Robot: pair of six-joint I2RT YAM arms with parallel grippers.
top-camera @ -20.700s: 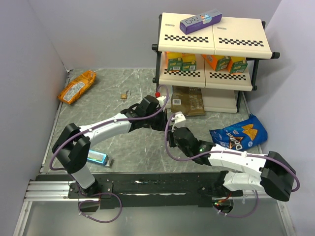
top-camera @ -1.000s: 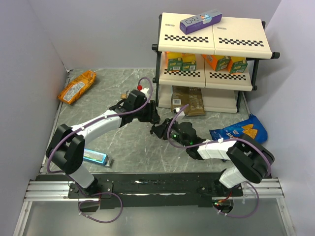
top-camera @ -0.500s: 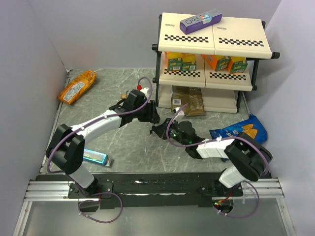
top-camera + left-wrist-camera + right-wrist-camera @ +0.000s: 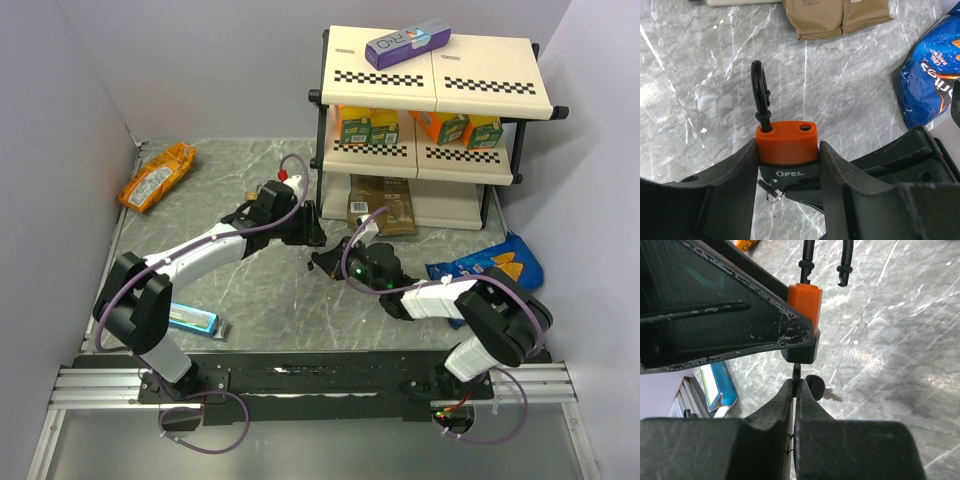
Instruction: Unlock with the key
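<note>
The left gripper (image 4: 788, 161) is clamped across the body of the orange-red padlock (image 4: 786, 142), and one leg of the black shackle (image 4: 760, 95) stands free of it. The right gripper (image 4: 795, 390) is pinched fully closed on the key (image 4: 797, 373), whose blade sits in the lock's underside. Risk: an off-axis pull or twist by either arm could bend the thin blade or strip it from the pinch.

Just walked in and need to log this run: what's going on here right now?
The left gripper clamps an orange padlock by its sides. The right gripper is shut on the key, held at the padlock's underside. One end of the black shackle is out of its hole, so the lock looks open.
</note>
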